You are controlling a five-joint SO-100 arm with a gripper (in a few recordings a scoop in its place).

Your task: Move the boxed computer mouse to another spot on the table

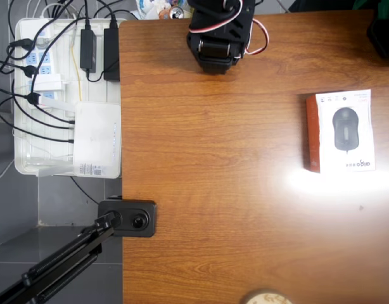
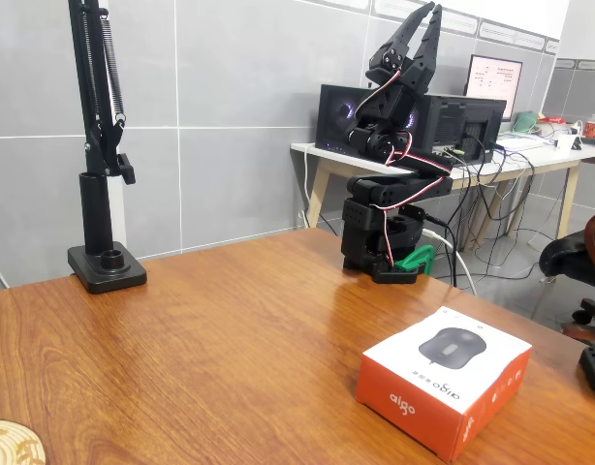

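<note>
gripper [image 2: 425,12] points straight up, fingers [image 2: 411,34] slightly parted, holding nothing; arm looks folded in a rest pose over its base, well apart from the boxed computer mouse [image 2: 445,390]; box lies flat, mouse picture up, near the table [image 2: 230,329] edge at right in the overhead view; matte card, sharp corners, red-brown side; table glossy wood grain with glare by the box.

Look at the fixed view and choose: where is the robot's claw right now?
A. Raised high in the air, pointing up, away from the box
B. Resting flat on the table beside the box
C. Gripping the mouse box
A: the claw points upward above the folded arm, while the boxed computer mouse lies untouched on the table.
</note>
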